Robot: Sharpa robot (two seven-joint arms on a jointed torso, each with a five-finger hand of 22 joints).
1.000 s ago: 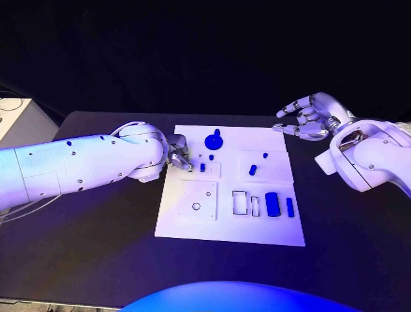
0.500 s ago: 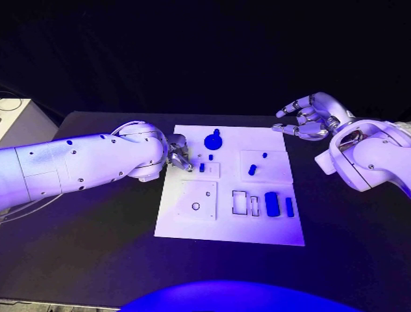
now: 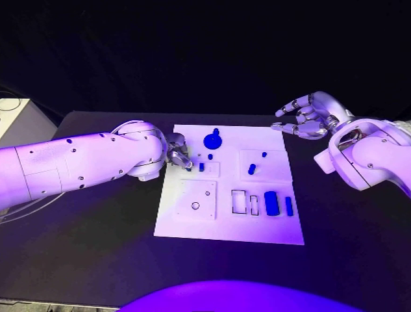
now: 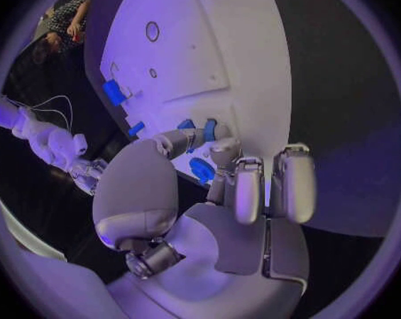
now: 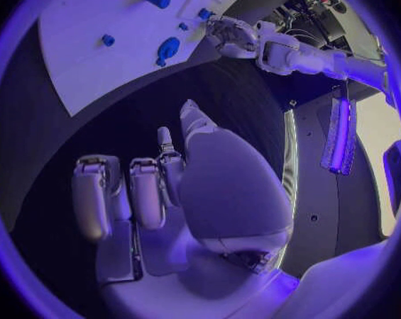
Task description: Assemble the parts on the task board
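The task board [image 3: 261, 224] lies in the middle of the black table [image 3: 93, 247], a white plate with shallow square and slot-shaped recesses. The left hand [image 3: 178, 155] reaches in over the far half of the board's left edge, its fingers [image 4: 187, 140] gathered down at a small blue peg [image 3: 201, 167] that stands by a small raised white plate — the wrist view shows fingertips close on either side of it, though whether they actually pinch it or merely touch it I cannot tell. Just beyond lies a tiny blue stud [image 3: 210, 156], and past that a larger blue knob-shaped part [image 3: 213, 140] near the board's far edge. To the right sit another short blue peg [image 3: 252, 169] and a small blue dot [image 3: 264, 155]. In the nearer row a thick blue cylinder [image 3: 272, 203] and a thin blue bar [image 3: 289, 206] lie side by side.

The right hand [image 3: 305, 119] hovers off the board's far right corner — above the table, fingers curled loosely apart, grasping nothing.
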